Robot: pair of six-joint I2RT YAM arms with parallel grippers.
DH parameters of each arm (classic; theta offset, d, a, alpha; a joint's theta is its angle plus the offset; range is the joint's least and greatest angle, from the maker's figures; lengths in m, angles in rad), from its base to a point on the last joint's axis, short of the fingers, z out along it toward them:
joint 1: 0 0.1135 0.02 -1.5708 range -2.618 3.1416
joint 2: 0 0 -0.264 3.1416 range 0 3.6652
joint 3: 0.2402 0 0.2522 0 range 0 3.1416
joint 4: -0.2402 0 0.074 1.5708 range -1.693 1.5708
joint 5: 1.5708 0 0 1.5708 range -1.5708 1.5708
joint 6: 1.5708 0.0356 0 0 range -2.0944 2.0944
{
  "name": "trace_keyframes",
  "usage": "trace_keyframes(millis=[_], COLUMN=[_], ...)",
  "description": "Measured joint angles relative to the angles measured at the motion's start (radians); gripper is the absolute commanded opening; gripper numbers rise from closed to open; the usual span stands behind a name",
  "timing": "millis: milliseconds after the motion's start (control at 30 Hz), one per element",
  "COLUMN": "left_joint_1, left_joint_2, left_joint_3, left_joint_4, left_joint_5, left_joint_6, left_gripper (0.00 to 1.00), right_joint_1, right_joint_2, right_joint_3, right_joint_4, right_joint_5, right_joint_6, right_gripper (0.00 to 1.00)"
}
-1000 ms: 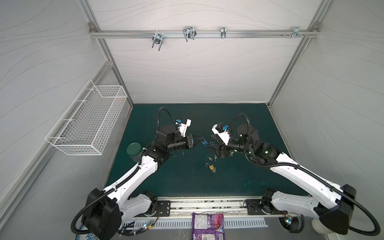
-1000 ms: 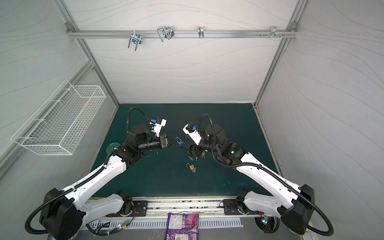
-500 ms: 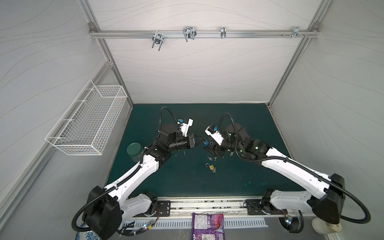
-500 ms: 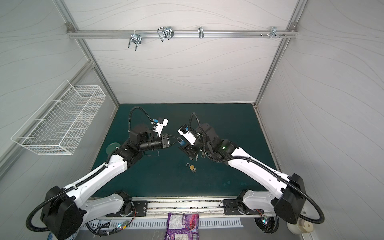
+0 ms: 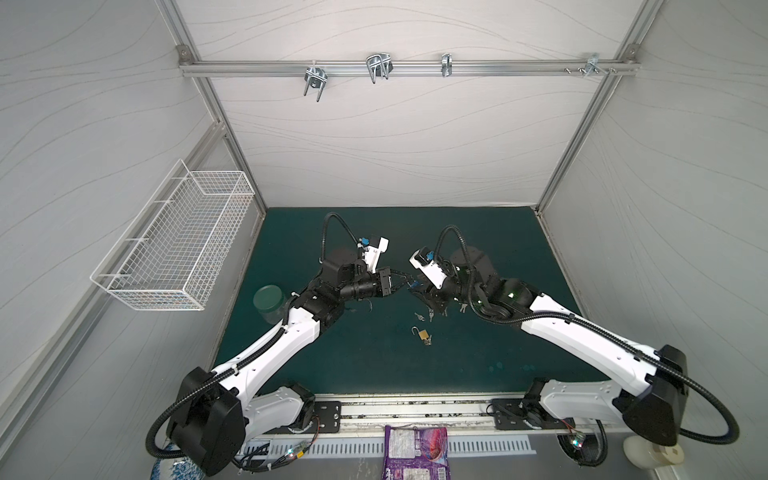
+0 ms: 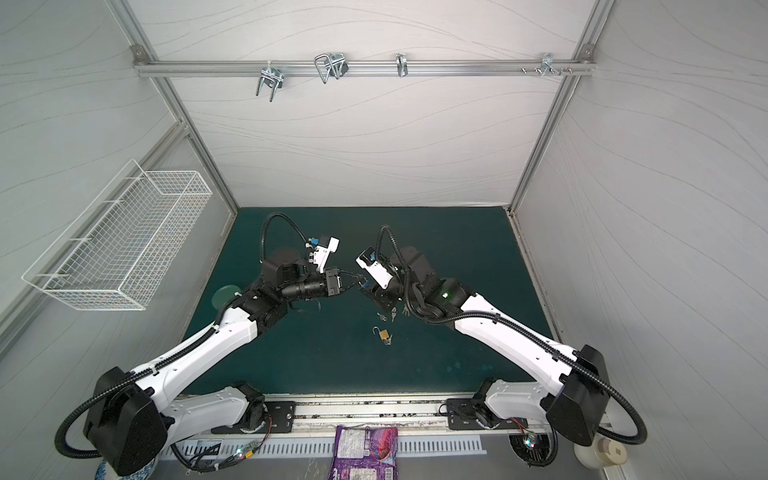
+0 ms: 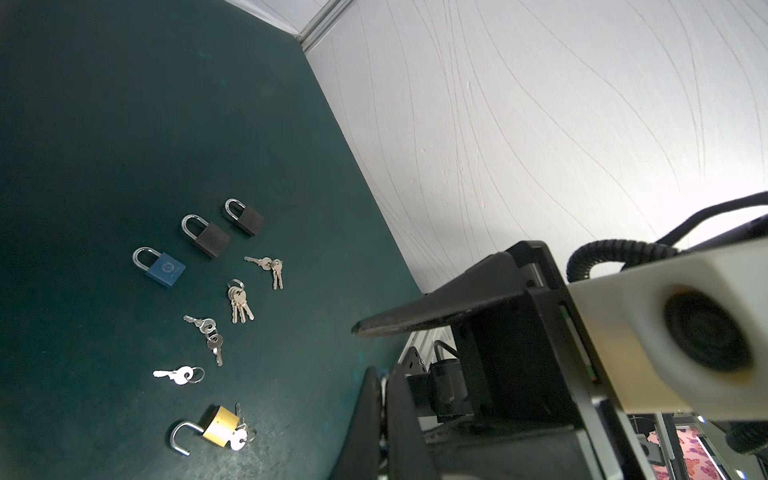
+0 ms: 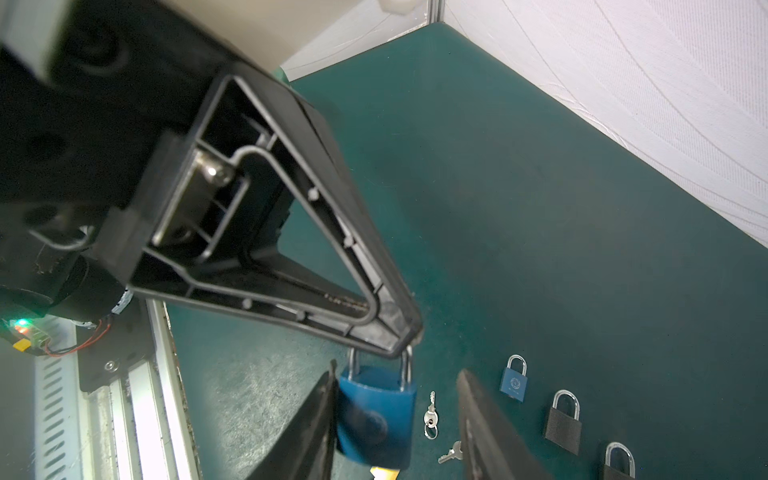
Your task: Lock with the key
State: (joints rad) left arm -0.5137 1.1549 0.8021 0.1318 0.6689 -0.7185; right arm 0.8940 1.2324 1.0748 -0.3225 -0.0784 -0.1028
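A blue padlock (image 8: 374, 419) hangs above the mat by its shackle, which my left gripper (image 8: 409, 343) is shut on. My right gripper (image 8: 397, 372) is open around the lock's body. One of its fingers (image 8: 316, 424) touches the lock's side, and the other finger (image 8: 482, 432) stands apart. In both top views the two grippers (image 5: 401, 279) (image 6: 353, 282) meet over the mat's middle. Loose keys (image 7: 178, 375) and key bunches (image 7: 240, 305) lie on the mat. A brass padlock (image 7: 220, 424) lies there too, its shackle open and a key in it.
A second blue padlock (image 7: 164, 269) and two black padlocks (image 7: 210, 239) lie on the green mat (image 5: 478, 353). A green-lidded jar (image 5: 269, 301) stands at the mat's left edge. On the left wall hangs a wire basket (image 5: 178, 241). A purple packet (image 5: 415, 453) lies in front of the rail.
My right arm has swung left to meet the left gripper, and its jaws are open around the hanging blue padlock. The left arm has hardly moved.
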Motion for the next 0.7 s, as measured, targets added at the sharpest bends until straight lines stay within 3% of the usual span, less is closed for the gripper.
trace_keyframes(millis=[433,567,633,700], left_joint_1=[-0.002,-0.003,-0.003,-0.003], left_joint_2=[0.0,0.0,0.0,0.0], left_joint_3=[0.002,0.002,0.003,0.011], left_joint_4=[0.001,0.0,0.0,-0.012], left_joint_5=[-0.011,-0.011,-0.011,-0.018], left_joint_6=[0.0,0.0,0.0,0.006], left_gripper=[0.0,0.0,0.13,0.43], right_joint_1=[0.003,0.003,0.003,0.003], right_joint_2=[0.001,0.001,0.0,-0.01], right_joint_3=[0.0,0.0,0.0,-0.003], right_joint_4=[0.0,-0.001,-0.001,-0.001], right_joint_5=[-0.008,-0.01,-0.014,-0.024], right_joint_6=[0.001,0.002,0.003,0.006], right_gripper=[0.24,0.07,0.0,0.0])
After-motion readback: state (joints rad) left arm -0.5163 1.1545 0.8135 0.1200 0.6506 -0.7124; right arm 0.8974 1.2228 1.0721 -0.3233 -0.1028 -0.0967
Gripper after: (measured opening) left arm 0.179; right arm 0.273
